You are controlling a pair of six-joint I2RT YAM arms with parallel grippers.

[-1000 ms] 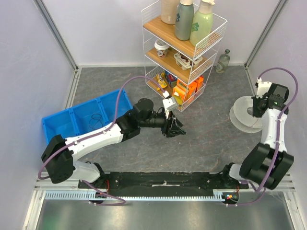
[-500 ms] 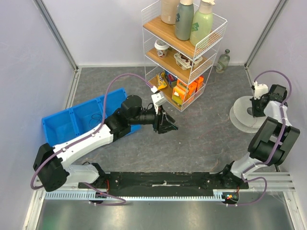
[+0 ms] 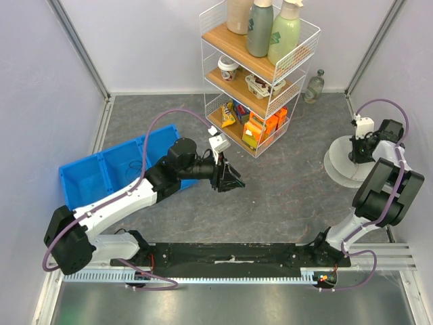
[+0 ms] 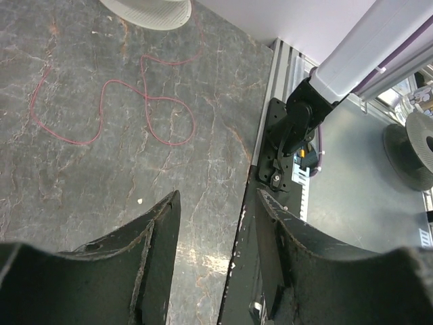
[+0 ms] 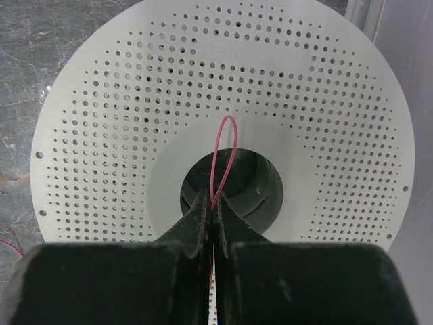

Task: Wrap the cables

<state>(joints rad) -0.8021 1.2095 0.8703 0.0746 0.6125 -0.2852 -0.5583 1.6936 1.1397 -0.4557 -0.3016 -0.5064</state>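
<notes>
1. right gripper point(image 5: 215, 208) is clamped tight, fingers pressed together on a thin red cable point(image 5: 227, 118), and a small loop of it pokes out past the fingertips.
2. that loop sits right over the dark centre hole of the white perforated spool point(image 5: 318, 101), its top reaching onto the plain ring around the hole.
3. the spool lies flat on the grey table point(image 3: 291, 196), far right side, close to the side wall.
4. over to the left gripper point(image 4: 218, 203): jaws parted, nothing between them, hanging above the middle of the table.
5. its wrist camera looks past the dark fingers point(image 4: 159, 230) to more of the red cable, which snakes in loose curves across the stone-patterned surface and runs up towards the spool's edge at the top of that view.
6. from overhead the cable is too fine to pick out, so i can't say how much of it is lying loose.
7. behind the left arm sits a blue bin point(image 3: 88, 172) with three compartments.
8. a white wire shelf rack point(image 3: 270, 68) stands at the back, with bottles on top and packets below.
</notes>
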